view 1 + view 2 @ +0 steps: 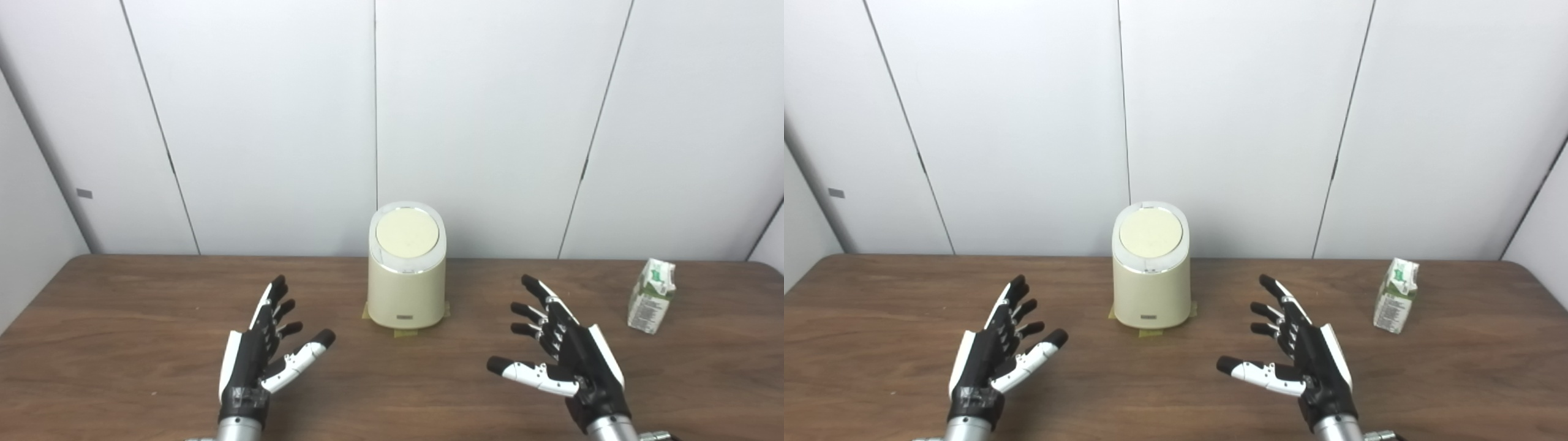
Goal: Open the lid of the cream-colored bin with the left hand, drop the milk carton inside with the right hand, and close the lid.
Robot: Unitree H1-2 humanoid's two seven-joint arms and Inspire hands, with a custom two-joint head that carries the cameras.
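Note:
The cream-colored bin [406, 288] stands upright at the middle of the brown table, its round lid [407, 235] shut flat on top. A small white and green milk carton [652, 296] stands upright at the right of the table. My left hand [263, 349] is open and empty, palm inward, near the front edge to the left of the bin. My right hand [560, 352] is open and empty, to the right of the bin and left of the carton. Neither hand touches anything.
The bin sits on bits of yellow tape [405, 333] stuck to the table [122, 318]. White wall panels [275, 122] stand right behind the table's far edge, close behind the bin.

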